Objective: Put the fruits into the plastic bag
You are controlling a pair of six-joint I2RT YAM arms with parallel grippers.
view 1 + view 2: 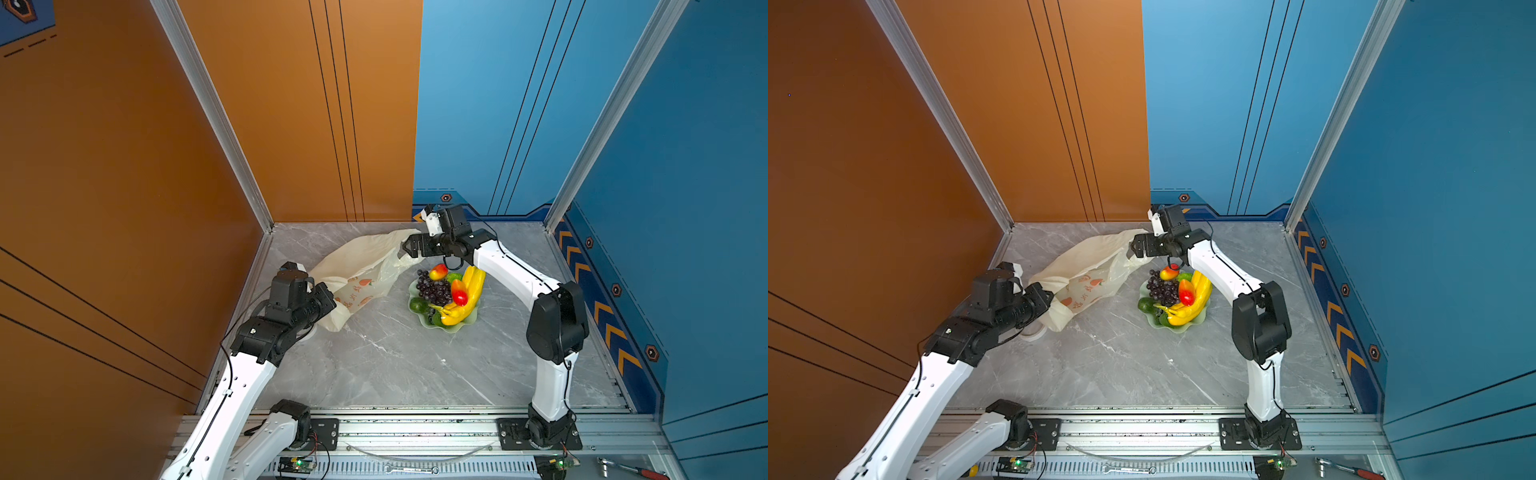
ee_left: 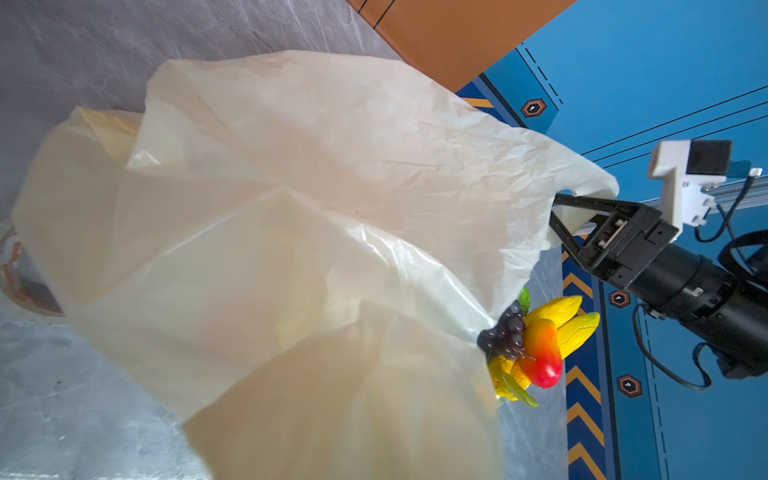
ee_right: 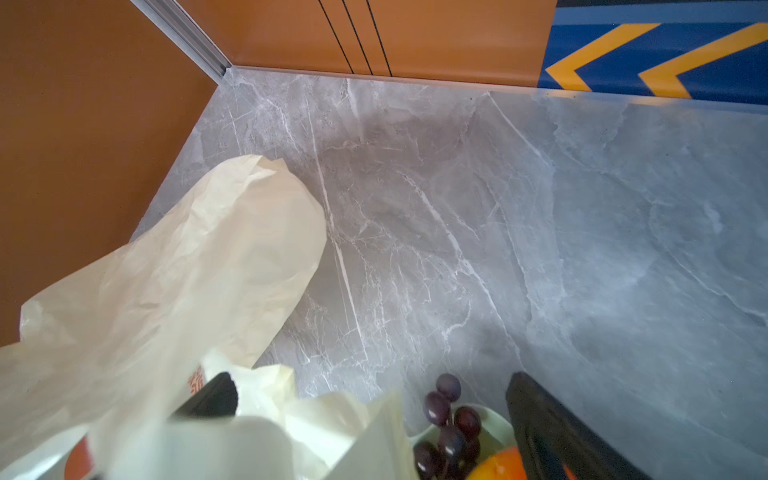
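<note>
Cream crinkly plastic bag (image 1: 360, 266) w/ orange print is stretching diag. across far-left of table (image 1: 395, 365). L gripper (image 1: 329, 296) is pinching its near end. R gripper (image 1: 406, 249) is gaping open at far end, beside fruits (image 1: 457, 291).

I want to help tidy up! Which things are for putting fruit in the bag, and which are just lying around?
For the job: plastic bag, banana bunch, grapes, red-yellow mango, green fruit.
Just lying about: spanner, red-handled ratchet.

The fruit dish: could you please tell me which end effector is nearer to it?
Right. The right end effector hovers just behind the dish; the left end effector is farther, across the bag.
</note>
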